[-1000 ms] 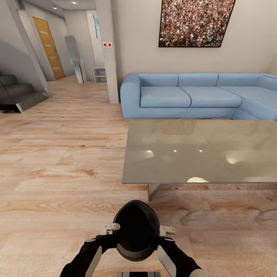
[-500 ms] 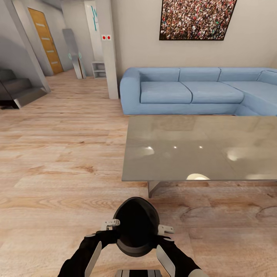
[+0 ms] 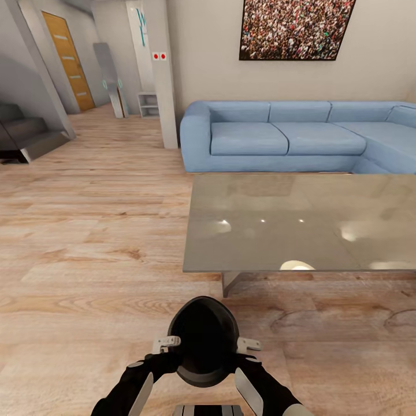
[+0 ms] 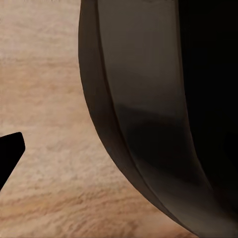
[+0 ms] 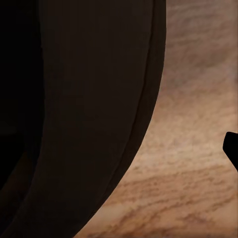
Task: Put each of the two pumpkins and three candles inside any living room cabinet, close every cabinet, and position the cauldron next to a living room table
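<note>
In the head view I hold the black cauldron [image 3: 203, 341] low in front of me, above the wood floor, its wide mouth facing the camera. My left gripper [image 3: 171, 344] is shut on its left rim and my right gripper [image 3: 242, 345] on its right rim. The left wrist view shows the cauldron's dark wall [image 4: 148, 124] up close, with one black fingertip [image 4: 9, 153] outside it. The right wrist view shows the wall [image 5: 89, 114] and a fingertip [image 5: 232, 146] likewise. The glossy grey table [image 3: 300, 225] stands just ahead and to the right, its near-left corner a short way beyond the cauldron. Pumpkins, candles and cabinet are out of view.
A blue corner sofa [image 3: 289, 141] stands behind the table against the wall. A white pillar [image 3: 164, 75] rises left of the sofa. At the far left are dark stairs [image 3: 23, 136] and an orange door [image 3: 69, 60]. Open wood floor [image 3: 86, 254] stretches to the left.
Over the last second the whole view has shifted slightly, so the camera moved. The cauldron stays gripped by both grippers in the same place in front of me.
</note>
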Tool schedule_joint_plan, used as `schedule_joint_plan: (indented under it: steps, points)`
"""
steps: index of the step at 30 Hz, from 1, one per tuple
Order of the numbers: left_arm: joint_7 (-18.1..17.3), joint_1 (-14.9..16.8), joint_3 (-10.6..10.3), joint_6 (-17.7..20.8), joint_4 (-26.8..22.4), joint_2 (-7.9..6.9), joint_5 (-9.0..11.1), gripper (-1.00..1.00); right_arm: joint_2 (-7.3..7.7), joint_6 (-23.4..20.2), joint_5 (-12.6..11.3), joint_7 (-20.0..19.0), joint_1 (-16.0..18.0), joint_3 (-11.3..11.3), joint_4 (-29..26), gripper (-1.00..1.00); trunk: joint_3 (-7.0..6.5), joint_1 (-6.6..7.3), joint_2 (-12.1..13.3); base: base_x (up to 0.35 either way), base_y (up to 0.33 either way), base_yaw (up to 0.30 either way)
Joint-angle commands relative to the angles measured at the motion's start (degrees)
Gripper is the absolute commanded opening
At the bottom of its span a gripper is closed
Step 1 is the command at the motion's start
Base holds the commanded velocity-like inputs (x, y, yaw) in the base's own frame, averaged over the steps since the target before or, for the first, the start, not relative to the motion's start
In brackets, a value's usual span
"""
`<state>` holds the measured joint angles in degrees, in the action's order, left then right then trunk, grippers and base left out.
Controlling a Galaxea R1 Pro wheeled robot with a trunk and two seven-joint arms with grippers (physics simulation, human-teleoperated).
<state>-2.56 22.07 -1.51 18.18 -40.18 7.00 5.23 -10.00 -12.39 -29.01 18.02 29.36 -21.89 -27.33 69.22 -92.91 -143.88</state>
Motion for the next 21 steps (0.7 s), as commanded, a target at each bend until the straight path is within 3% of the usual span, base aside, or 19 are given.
schedule_joint_plan:
  steps: [1, 16, 21]
  points:
    - [0.15, -0.01, 0.05, 0.1, 0.04, 0.0, -0.3, 1.0, 0.0, 0.0, -0.01, 0.0, 0.0, 0.0, 0.0, 1.0, 0.0, 0.0, 0.0, 0.0, 0.0, 0.0]
    - [0.27, -0.01, 0.1, 2.97, 0.02, 0.3, -0.21, 1.0, 0.0, 0.01, -0.08, 0.07, 0.0, 0.01, 0.0, 1.0, -3.32, 0.38, 0.2, 0.0, 0.0, 0.0]
    - [0.27, -0.01, 0.11, 3.14, -0.05, 0.3, -0.22, 1.0, 0.0, -0.01, -0.17, 0.01, 0.0, 0.11, 0.0, 1.0, -4.43, 0.51, 0.27, -0.117, 0.0, 0.0]
